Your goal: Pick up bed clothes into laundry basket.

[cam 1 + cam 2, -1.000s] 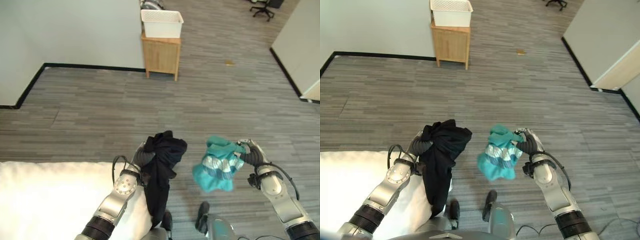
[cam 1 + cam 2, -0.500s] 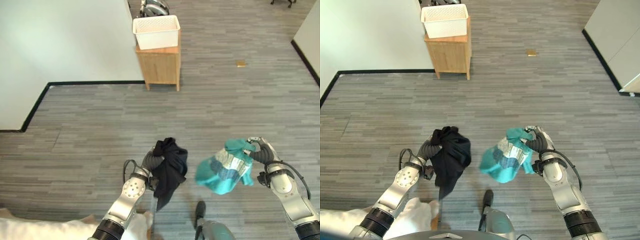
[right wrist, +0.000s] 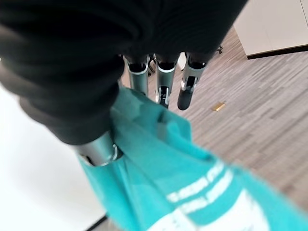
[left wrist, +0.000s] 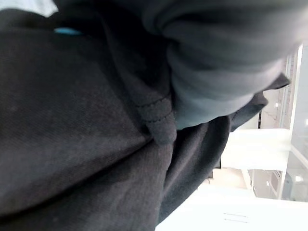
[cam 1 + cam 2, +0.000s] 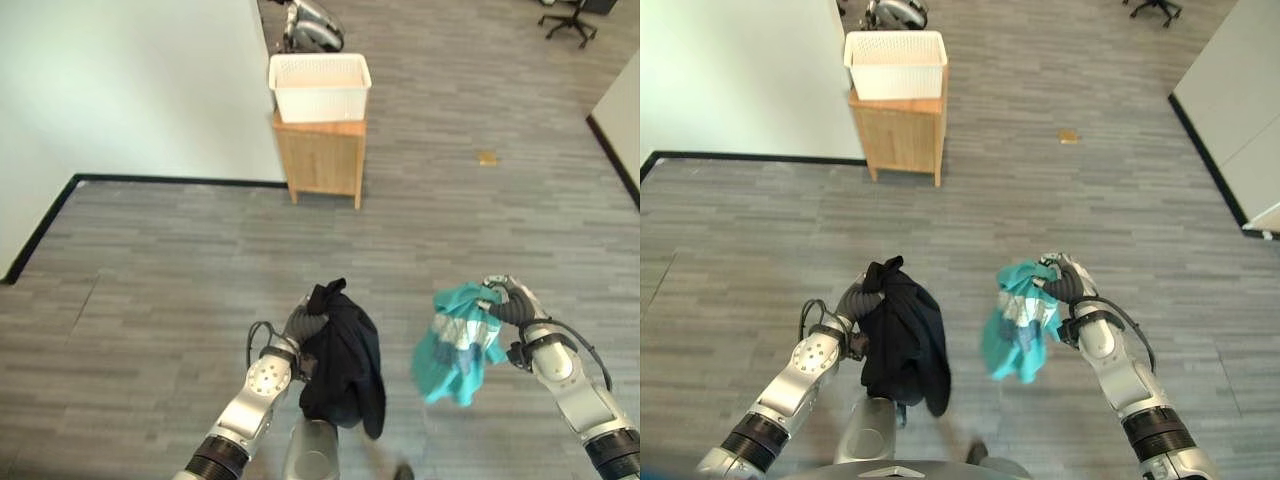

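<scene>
Fingers of the left hand [image 5: 303,322] are buried under the black garment [image 5: 345,365], so whether they curl round the cloth or merely carry it cannot be told; its wrist view gives only dark woven fabric with a stitched hem seen from very close. The garment's lower edge hangs free above the floor and its full shape is lost in folds, so it cannot be said whether it is a shirt or trousers. The right hand [image 5: 1063,283] is plainer: in its wrist view the silver fingers [image 3: 186,83] stand apart, half open, and the top of the teal garment [image 3: 183,192] hangs at the thumb.

The teal garment [image 5: 458,342] is soft knit cloth, bright turquoise with paler grey-white bands across its middle, bunched at the top and drooping in a crumpled drape below the right hand. The black garment is matte and heavier-looking, heaped over the left hand and falling in one long fold. Both hang in the air over the grey wood-grain plank floor [image 5: 180,240], well apart from each other.

Far ahead, a white laundry basket [image 5: 320,86] with a fine lattice wall and rectangular rim sits on a small light-wood cabinet [image 5: 322,160] on short legs, against a pale wall with a black skirting line. A small tan scrap [image 5: 487,157] lies on the floor to the right of it.
</scene>
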Tool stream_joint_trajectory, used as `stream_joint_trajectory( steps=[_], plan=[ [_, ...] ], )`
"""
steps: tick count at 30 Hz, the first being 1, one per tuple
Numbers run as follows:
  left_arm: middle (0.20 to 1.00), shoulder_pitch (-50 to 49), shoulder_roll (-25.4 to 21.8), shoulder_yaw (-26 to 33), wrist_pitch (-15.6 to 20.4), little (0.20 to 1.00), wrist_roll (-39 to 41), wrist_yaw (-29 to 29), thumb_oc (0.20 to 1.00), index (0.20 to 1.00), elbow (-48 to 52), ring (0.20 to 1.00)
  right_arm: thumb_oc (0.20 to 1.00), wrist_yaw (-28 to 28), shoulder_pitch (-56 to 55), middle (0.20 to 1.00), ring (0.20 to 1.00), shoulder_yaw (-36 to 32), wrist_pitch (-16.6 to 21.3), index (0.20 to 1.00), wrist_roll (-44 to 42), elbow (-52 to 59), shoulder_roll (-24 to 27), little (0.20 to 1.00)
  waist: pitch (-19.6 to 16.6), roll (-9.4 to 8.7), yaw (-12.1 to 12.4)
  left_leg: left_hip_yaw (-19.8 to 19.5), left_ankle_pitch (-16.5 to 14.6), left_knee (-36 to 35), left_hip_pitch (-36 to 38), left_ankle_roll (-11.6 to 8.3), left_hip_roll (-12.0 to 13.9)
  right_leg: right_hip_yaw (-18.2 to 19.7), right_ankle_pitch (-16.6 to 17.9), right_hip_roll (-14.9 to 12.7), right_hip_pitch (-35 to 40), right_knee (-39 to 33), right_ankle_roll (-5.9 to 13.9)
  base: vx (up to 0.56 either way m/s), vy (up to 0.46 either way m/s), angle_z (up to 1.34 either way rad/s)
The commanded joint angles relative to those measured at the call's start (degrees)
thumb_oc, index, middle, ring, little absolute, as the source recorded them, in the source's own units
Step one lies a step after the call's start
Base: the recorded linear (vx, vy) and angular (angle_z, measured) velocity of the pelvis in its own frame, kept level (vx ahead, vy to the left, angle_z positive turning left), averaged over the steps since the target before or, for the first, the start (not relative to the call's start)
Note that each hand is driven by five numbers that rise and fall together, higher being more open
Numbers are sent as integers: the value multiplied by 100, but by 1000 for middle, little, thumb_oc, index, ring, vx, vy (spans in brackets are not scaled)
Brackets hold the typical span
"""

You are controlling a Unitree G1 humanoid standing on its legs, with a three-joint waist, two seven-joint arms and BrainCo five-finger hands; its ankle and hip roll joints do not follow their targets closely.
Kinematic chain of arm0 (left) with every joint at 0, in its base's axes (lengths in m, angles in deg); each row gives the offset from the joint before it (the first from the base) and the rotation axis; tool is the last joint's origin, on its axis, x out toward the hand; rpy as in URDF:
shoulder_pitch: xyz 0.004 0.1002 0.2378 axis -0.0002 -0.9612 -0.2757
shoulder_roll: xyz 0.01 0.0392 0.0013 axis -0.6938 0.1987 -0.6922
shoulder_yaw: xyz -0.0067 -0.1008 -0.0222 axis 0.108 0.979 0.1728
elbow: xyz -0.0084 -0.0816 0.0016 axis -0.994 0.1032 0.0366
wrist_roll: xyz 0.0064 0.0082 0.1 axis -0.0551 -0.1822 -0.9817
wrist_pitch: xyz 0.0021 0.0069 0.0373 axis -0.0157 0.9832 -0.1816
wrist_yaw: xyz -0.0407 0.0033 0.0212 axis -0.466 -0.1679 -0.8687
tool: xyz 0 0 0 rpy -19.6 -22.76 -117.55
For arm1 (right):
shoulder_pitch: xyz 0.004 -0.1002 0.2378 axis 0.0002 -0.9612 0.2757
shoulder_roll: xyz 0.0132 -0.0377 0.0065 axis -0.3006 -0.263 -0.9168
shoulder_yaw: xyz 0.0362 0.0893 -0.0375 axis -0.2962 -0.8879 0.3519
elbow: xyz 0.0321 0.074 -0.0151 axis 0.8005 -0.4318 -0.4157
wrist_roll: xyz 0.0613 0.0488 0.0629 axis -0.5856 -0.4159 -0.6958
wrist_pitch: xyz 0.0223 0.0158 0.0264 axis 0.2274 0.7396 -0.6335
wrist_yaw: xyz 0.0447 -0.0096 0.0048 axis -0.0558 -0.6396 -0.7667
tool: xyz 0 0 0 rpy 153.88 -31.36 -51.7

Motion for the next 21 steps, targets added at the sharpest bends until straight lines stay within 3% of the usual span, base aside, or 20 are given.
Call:
stream_joint_trajectory(
  steps=[1, 2, 3, 5, 6, 7, 8, 9, 10, 11, 12, 13, 14, 16, 17, 18, 19, 20, 21],
  plan=[
    [200, 290, -124, 93, 286, 200, 155, -40, 200, 200, 626, 200, 200, -45, 570, 200, 200, -200, 206, 200, 324, 373, 67, 200, -60, -57, -96, -42, -269, -35, 209, -234, 15, -409, 1116, -634, -457, 1876, 523, 349, 261, -59],
    [200, 260, -138, 93, 297, 200, 154, -61, 200, 200, 659, 200, 200, -45, 586, 200, 200, -169, 190, 200, 386, 387, 43, 200, -38, -6, -172, -19, -393, -67, 409, -168, 2, -362, 1445, -652, -698, 2353, 569, 348, 285, -17],
    [200, 269, -163, 78, 296, 200, 154, -88, 200, 200, 670, 200, 200, -57, 591, 200, 200, -135, 195, 200, 405, 413, -13, 200, 50, 35, -321, -18, -555, -87, 642, -77, -40, -233, 1517, -494, -1043, 2967, 551, 298, 293, 32],
    [200, 306, -120, 61, 309, 200, 184, -162, 200, 200, 649, 200, 200, -78, 610, 200, 200, -131, 220, 200, 402, 507, -69, 200, 258, 262, -610, -166, -768, -141, 998, 40, 1, -65, 1153, 191, -2147, 3991, 448, 297, 261, 53],
    [200, 310, -81, 59, 332, 200, 191, -169, 200, 200, 625, 200, 200, -83, 562, 200, 200, -197, 246, 200, 384, 587, -53, 200, 339, 295, -787, -253, -842, -154, 1087, 17, -27, -168, 1002, 368, -2529, 3871, 474, 310, 143, 36],
    [200, 317, -71, 52, 331, 200, 183, -146, 200, 200, 615, 200, 200, -74, 527, 200, 200, -231, 255, 200, 388, 647, -35, 200, 366, 281, -852, -235, -902, -170, 1166, -20, -56, -301, 997, 357, -2697, 3476, 438, 389, 46, 67],
    [200, 343, -48, 44, 328, 200, 195, -137, 200, 200, 578, 200, 200, -95, 497, 200, 200, -250, 271, 200, 403, 686, -8, 200, 388, 220, -921, -239, -1045, -170, 1274, -78, -125, -499, 870, 217, -2778, 2835, 269, 613, -113, 71],
    [200, 369, 3, 12, 311, 200, 114, -46, 200, 200, 474, 200, 200, -85, 380, 200, 200, -295, 265, 200, 433, 698, 6, 200, 339, 32, -1070, -342, -1347, -170, 1547, -184, -310, -657, 823, 6, -2748, 1408, 27, 537, -129, 59],
    [200, 357, 2, 7, 316, 200, 109, -44, 200, 200, 466, 200, 200, -83, 361, 200, 200, -293, 265, 200, 436, 705, -1, 200, 368, 70, -1112, -391, -1381, -170, 1609, -195, -264, -727, 855, 56, -2582, 1244, 28, 612, -175, 38],
    [200, 374, 26, 25, 305, 200, 74, 0, 200, 200, 342, 200, 200, -63, 323, 200, 200, -296, 249, 200, 455, 653, 39, 200, 313, 0, -1189, -421, -1633, -170, 1861, -261, -292, -838, 1057, -21, -2666, 443, 71, 456, -112, 37],
    [200, 364, 24, 107, 313, 200, 23, 3, 200, 200, 283, 200, 200, -34, 285, 200, 200, -303, 242, 200, 487, 633, 75, 200, 268, -50, -1200, -368, -1809, -170, 2051, -338, -282, -1122, 1277, -221, -2795, 72, 152, 614, -141, 60],
    [200, 316, 30, 118, 327, 200, -38, 69, 200, 200, 262, 200, 200, 39, 187, 200, 200, -310, 215, 200, 524, 653, 82, 200, 230, -22, -1228, -392, -1984, -170, 2259, -364, -236, -1277, 1429, -234, -2743, -280, 186, 550, -134, 39],
    [200, 246, 41, 118, 323, 200, -158, 174, 200, 200, 225, 200, 200, 112, -24, 200, 200, -314, 201, 200, 654, 688, 122, 200, 147, -68, -1221, -457, -2200, -148, 2526, -362, -254, -1208, 1449, -200, -2645, -538, 168, 589, -119, 23],
    [200, 184, 150, 72, 348, 200, -189, 214, 200, 200, 175, 200, 200, 214, -193, 200, 200, -331, 224, 200, 652, 687, 174, 200, 67, -33, -1193, -500, -2090, 1003, 2456, -497, -147, -1183, 1609, -122, -2285, -647, -1, 419, -132, 8],
    [200, 182, 194, 71, 339, 200, -152, 210, 200, 200, 162, 200, 200, 222, -187, 200, 200, -314, 252, 200, 632, 673, 228, 200, 97, -22, -1160, -594, -1783, 2128, 2119, -595, -71, -1128, 1583, -14, -2008, -689, -141, 237, -210, 24],
    [200, 148, 212, 83, 343, 200, -78, 169, 200, 200, 200, 200, 200, 223, -192, 200, 200, -310, 274, 200, 553, 696, 313, 200, 256, -44, -999, -833, -1210, 3480, 1472, -747, -75, -1051, 1505, 22, -1688, -708, -332, 191, -274, 35],
    [200, 171, 221, 64, 336, 200, -29, 148, 200, 200, 257, 200, 200, 176, -127, 200, 200, -341, 294, 200, 461, 740, 384, 200, 431, -134, -884, -1125, -1037, 4652, 679, -742, -270, -1067, 1468, -26, -1515, -737, -468, 154, -259, 31],
    [200, 162, 224, 53, 339, 200, -20, 127, 200, 200, 307, 200, 200, 150, -69, 200, 200, -340, 289, 200, 421, 747, 436, 200, 563, -184, -765, -1164, -1116, 5211, 152, -728, -298, -1009, 1335, 5, -1327, -737, -512, 143, -194, 4],
    [200, 204, 216, 47, 336, 200, 46, 90, 200, 200, 320, 200, 200, 135, 27, 200, 200, -296, 290, 200, 379, 722, 466, 200, 610, -231, -703, -1081, -1171, 5199, -231, -669, -308, -1017, 1266, -39, -1241, -737, -516, 296, -100, -39]
  ],
)
